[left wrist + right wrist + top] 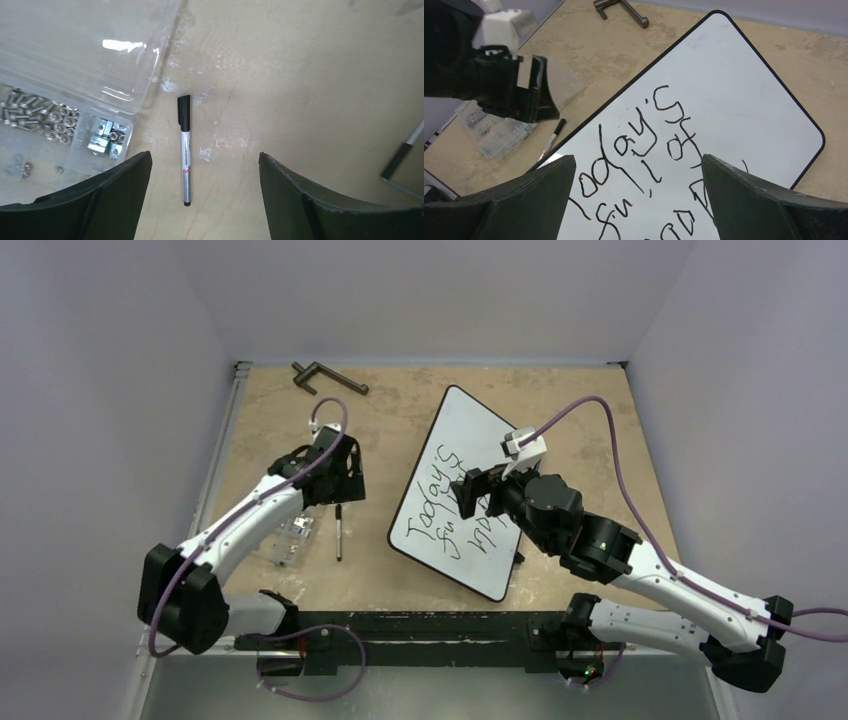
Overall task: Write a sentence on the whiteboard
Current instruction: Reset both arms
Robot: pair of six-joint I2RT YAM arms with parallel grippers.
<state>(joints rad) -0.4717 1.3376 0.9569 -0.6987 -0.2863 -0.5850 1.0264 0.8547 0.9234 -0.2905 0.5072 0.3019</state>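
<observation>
left wrist view: your left gripper [205, 162] spread above marker [185, 150] lying loose on table; right gripper [639, 167] spread over whiteboard [744, 95]; sentence [644, 145] appears written, little left.

The whiteboard [744, 90] carried the sentence [634, 150] in black handwritten marker, in slanted lines; its first line read "Today's"; the second seemed to begin "fu" and end "of", the strokes between them unclear; a third line below was partly hidden and could not be read; the marker [185, 150] on the counter [300, 75] bore fine print and a red mark, too small to read.
</observation>
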